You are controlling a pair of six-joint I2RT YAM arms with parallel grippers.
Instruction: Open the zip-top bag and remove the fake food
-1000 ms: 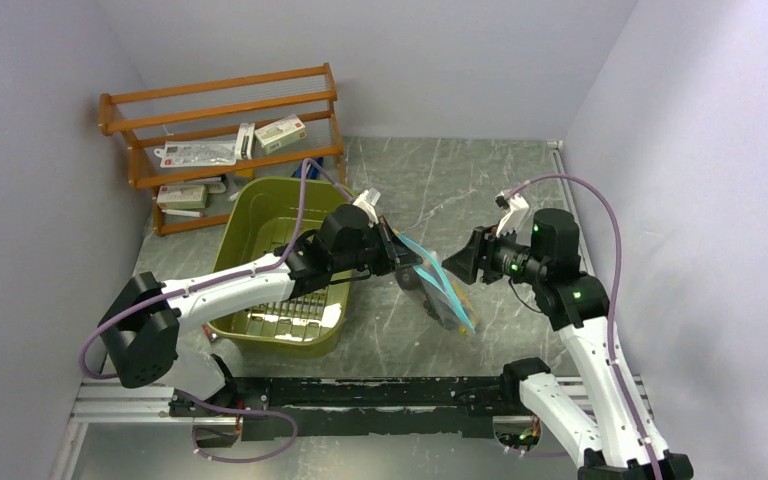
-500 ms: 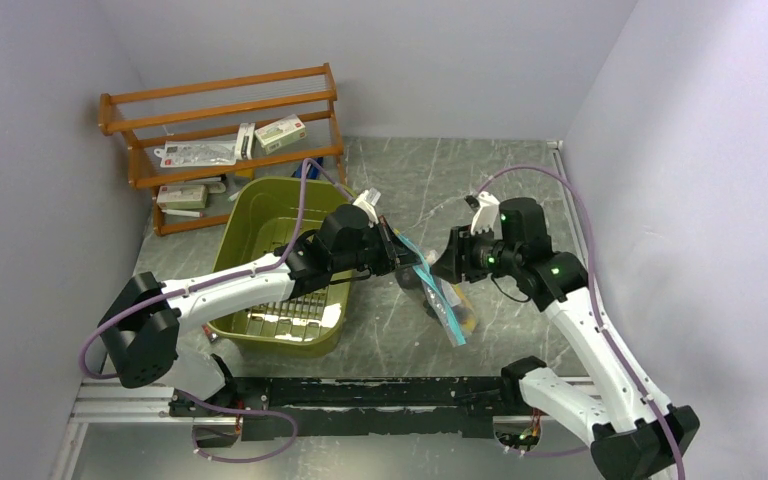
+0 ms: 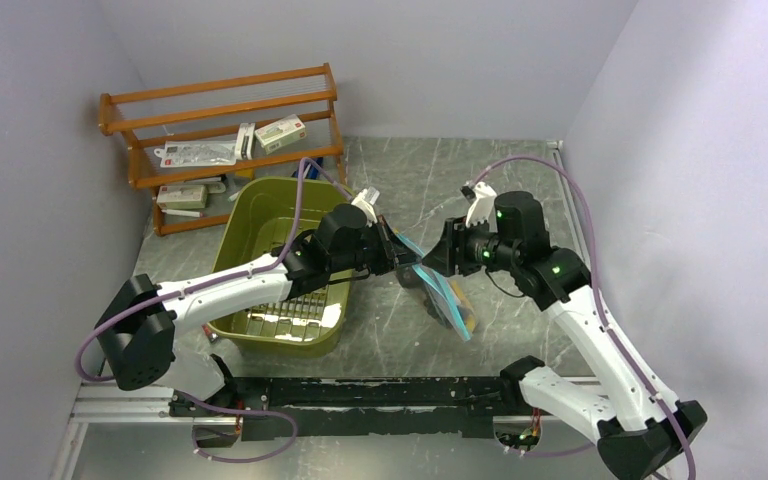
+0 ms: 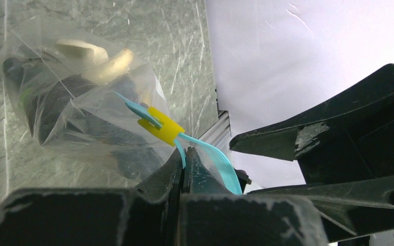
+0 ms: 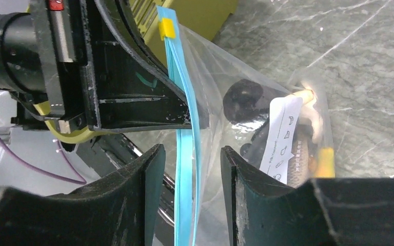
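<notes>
Left gripper (image 4: 183, 156) is clamping the zip-top bag (image 4: 72, 102); right gripper (image 5: 190, 154), jaws apart, is straddling its strip — fake food (image 5: 243, 100) not yet out.

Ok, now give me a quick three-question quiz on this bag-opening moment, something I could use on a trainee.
1. True or false: the left gripper is shut on the zip strip of the zip-top bag.
2. Pick one. The right gripper has its jaws: A) shut on the zip strip; B) open, one on each side of the zip strip; C) open, well away from the zip-top bag.
3. Short answer: is the fake food inside or outside the zip-top bag?

Key: 1 true; 2 B; 3 inside.
</notes>
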